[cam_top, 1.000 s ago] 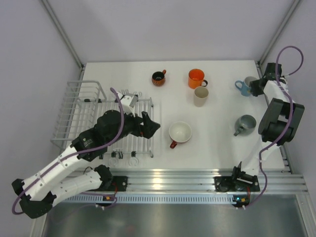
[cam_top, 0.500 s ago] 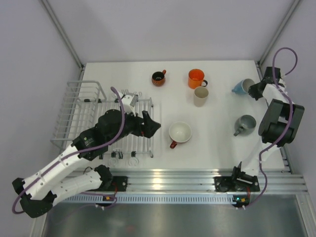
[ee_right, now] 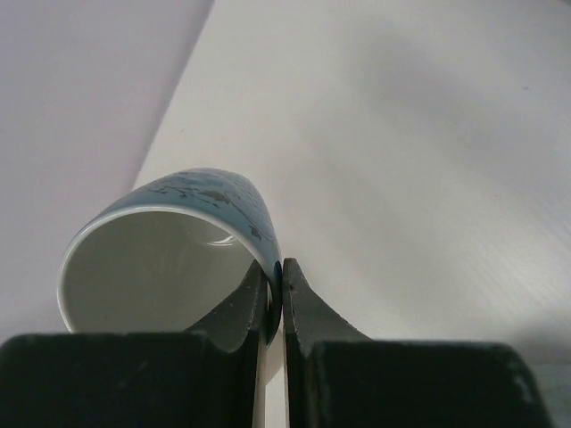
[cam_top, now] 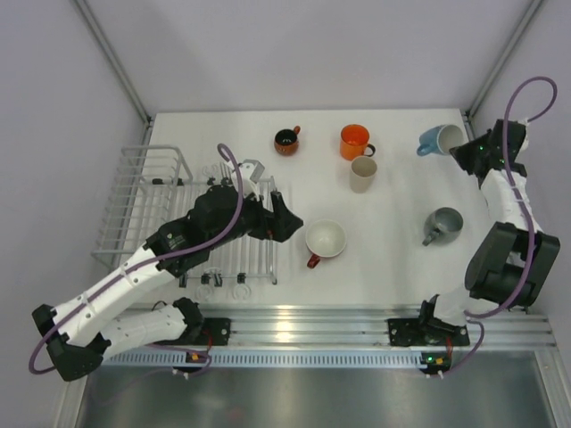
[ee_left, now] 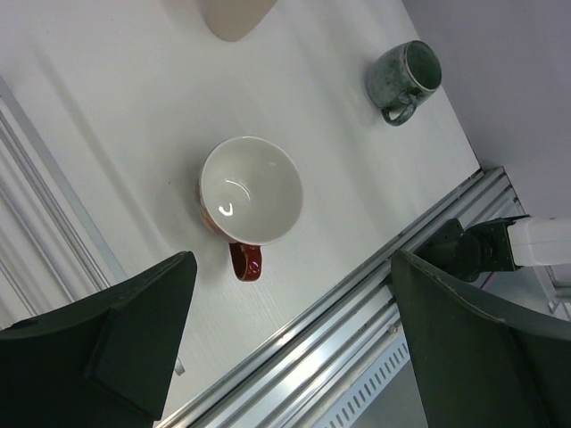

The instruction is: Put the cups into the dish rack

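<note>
My right gripper (cam_top: 459, 149) is shut on the rim of a light blue cup (cam_top: 437, 139), which is tipped on its side at the far right. The right wrist view shows one finger inside the blue cup (ee_right: 169, 241) and one outside, with the gripper (ee_right: 283, 272) pinching the wall. My left gripper (cam_top: 287, 220) hangs open beside the right edge of the white dish rack (cam_top: 134, 192), just left of a wide red cup (cam_top: 326, 239) with a white inside. In the left wrist view that red cup (ee_left: 250, 189) stands upright, beyond my open gripper (ee_left: 303, 357).
A small dark red mug (cam_top: 286, 140), an orange mug (cam_top: 355, 141) and a cream mug (cam_top: 362, 174) stand at the back. A grey mug (cam_top: 442, 223) sits at the right. An aluminium rail (cam_top: 312, 325) runs along the near edge.
My right gripper has shut on the blue cup's rim, tipped it over and raised it toward the back. My left arm has moved slightly right toward the wide red cup.
</note>
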Available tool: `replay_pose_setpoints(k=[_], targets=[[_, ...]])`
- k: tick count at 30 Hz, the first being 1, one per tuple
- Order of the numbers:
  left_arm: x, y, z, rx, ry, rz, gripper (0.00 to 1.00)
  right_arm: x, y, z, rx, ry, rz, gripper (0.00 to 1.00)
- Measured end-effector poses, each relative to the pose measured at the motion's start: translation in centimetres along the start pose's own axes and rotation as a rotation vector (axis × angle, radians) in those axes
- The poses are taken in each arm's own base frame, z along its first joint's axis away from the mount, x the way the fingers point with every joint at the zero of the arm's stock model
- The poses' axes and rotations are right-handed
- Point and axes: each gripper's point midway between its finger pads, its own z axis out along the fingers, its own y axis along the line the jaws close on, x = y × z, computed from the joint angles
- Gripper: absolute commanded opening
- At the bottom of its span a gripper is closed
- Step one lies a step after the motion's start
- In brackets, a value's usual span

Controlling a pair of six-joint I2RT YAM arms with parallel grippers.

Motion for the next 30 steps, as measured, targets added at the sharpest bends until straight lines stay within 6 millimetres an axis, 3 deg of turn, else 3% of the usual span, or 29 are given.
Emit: replay_pose_setpoints(k=[5, 12, 16, 22, 30], targets=[[-0.4, -1.3, 0.5, 0.042, 0.016, -0.012, 0.96, 1.1, 3.3, -3.4, -0.175, 0.012, -0.007, 0.00], [-2.2, -5.1, 1.3, 0.185, 0.010, -0.054, 0.96, 4.6, 7.3, -9.1, -0.395, 0.073, -0.021, 0.00], [-2.1, -6.3, 2.3, 0.236, 0.036, -0.077, 0.95, 7.0, 9.8, -12.9, -0.542, 0.106, -0.044, 0.00], [-2.2, -7.6, 3.0, 0.295, 0.047, -0.097, 0.96, 10.0, 12.1, -17.8, -0.731, 0.169, -0.055, 0.00], [-5.3, -10.6, 2.2, 0.434, -0.045, -0.086, 0.95, 12.0, 14.9, -22.1, -0.941, 0.246, -0.017, 0.00]])
